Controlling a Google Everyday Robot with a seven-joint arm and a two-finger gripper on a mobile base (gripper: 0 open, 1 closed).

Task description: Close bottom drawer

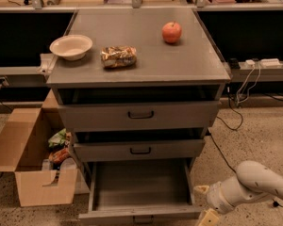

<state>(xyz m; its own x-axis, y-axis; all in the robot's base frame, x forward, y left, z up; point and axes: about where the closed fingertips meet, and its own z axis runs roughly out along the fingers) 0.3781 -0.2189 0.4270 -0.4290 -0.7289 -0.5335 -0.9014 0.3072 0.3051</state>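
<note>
Bottom drawer (140, 185) pulled well out below front edge of the surface (146, 65). End effector (203, 204) just off its right front corner, spread apart.

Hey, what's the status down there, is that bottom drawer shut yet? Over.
Pincer open, low at the bottom drawer front right corner. Drawer out, not yet shut. Nothing seen blocking its slide. Over.

Dim, warm light is cast from above onto the cabinet top (146, 55); deep shadow is held under its front edge, and the gripper (205, 204) is lit palely below its front right corner
</note>
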